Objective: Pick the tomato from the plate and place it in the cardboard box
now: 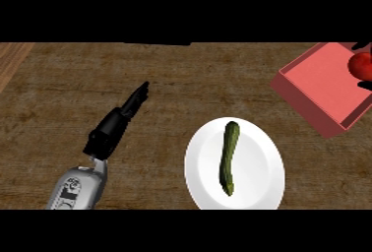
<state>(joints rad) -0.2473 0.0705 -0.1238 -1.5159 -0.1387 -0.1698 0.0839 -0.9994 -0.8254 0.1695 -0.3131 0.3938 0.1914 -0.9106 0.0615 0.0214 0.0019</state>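
Brown wood-grain tabletop, matte, a lighter plank strip at the far-left edge. Dark marks on the left grey forearm, not readable; no other writing visible.

Tomato: red, round, glossy, at the view's right edge over the inside of the box, partly cut off by the frame. Black shapes just above and below it look like parts of the right robot hand; too little shows to say how its fingers sit or whether they hold the tomato.

Left robot hand: black, fingers straight and together, pointing up-right, holding nothing, well apart from the tomato and left of the plate.

Box: reddish-pink, rectangular, open top, thin walls, upper right.

Plate: white, smooth, oval-looking, lower centre. On it a long, slim, slightly curved green vegetable.
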